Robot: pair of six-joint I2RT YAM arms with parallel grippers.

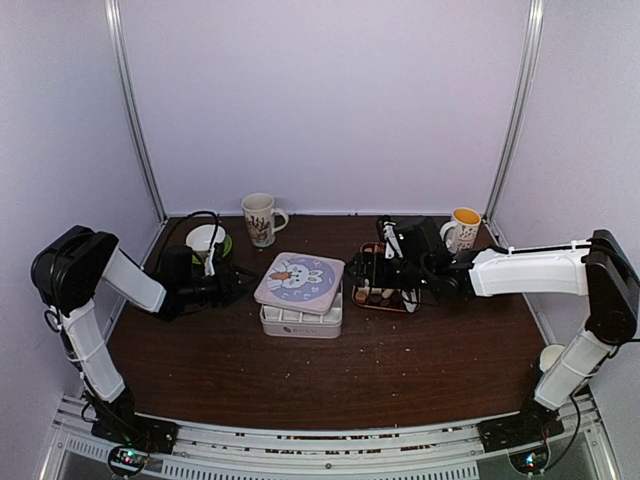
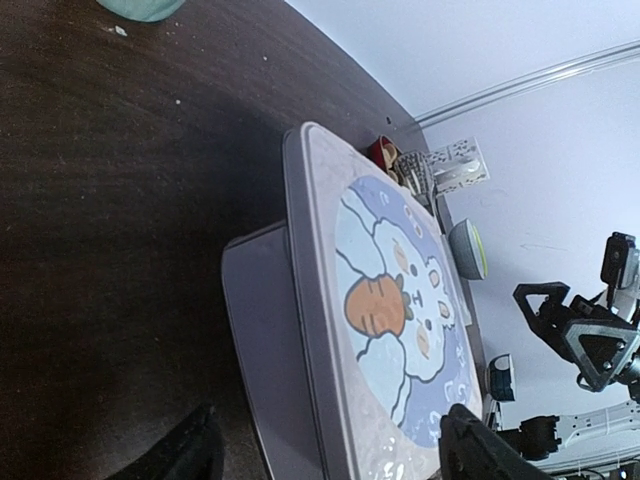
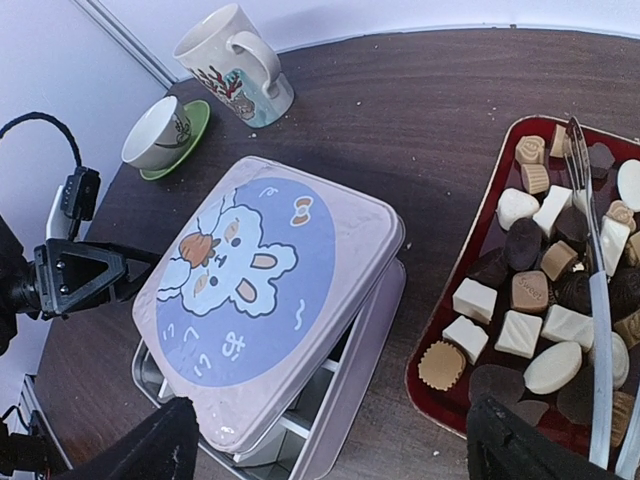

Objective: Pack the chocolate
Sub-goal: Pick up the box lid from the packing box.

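My left claw (image 2: pixel 330 425), spread, faces the edge of the bunny lid (image 3: pixel 250 290), which lies askew on the tin (image 3: pixel 350 380). My right claw (image 3: pixel 332 410) hovers spread. The chocolates (image 3: pixel 520 290) sit in the red tray (image 3: pixel 415 370). Risk: an off-centre pinch could skid the lid off.

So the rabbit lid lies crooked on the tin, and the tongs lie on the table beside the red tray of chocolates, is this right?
Not quite. The tongs do not lie on the table; they lie inside the red tray, on top of the chocolates, as the right wrist view shows. The rabbit lid does lie crooked on the tin.
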